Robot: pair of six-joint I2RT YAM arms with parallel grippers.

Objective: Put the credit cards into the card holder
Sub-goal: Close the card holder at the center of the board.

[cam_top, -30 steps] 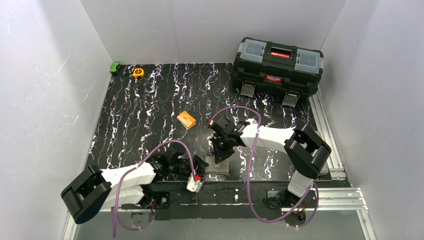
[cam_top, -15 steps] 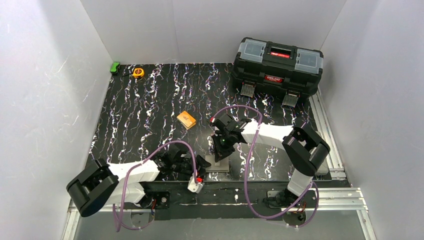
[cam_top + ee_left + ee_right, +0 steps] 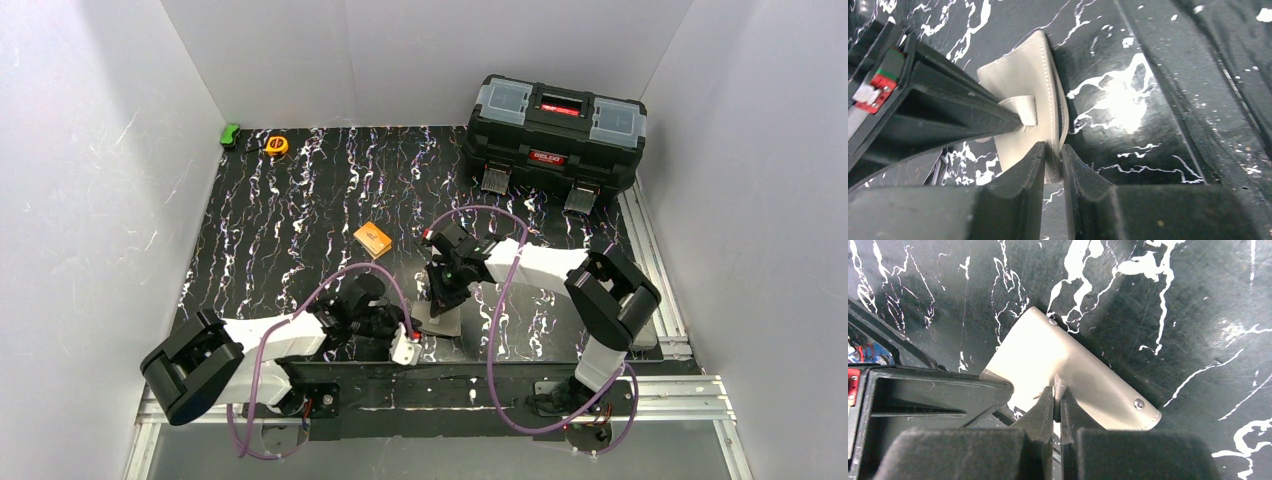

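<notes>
Near edge of the counter, middle: the card holder (image 3: 441, 324) sits here, just ahead of the two arm bases, on the black, white-veined counter (image 3: 300, 230), with both arms reaching onto it.
Card holder, look: taupe and leather-like, with stitching along its rim. In the left wrist view (image 3: 1020, 80) it is tilted up off the counter rather than lying flat, and a second leaf peels slightly away along one edge. In the right wrist view (image 3: 1098, 385) its outer face carries two small rivets.
Left claw: (image 3: 1053, 152) it is closed on the holder's near edge, one finger on each side of the leather. From overhead it comes in from the left (image 3: 412, 325).
Right claw: (image 3: 1057, 392) it is pinched tight on the holder's snap tab (image 3: 1059, 382), whose tip pokes up between the fingertips. From overhead it comes down on the holder from the far side (image 3: 440, 300).
Snap tab: in the left wrist view it is a short strap (image 3: 1025, 107) on the holder's face, running into the dark finger of the right claw.
Orange block: (image 3: 372, 238) it lies near the middle of the counter, well apart from the holder, farther back and to the left.
Far right corner: a black toolbox (image 3: 555, 125) with grey lid trays, its lid down.
Far left corner: a yellow tape measure (image 3: 276, 145) and a small green object (image 3: 231, 134), just beside each other.
</notes>
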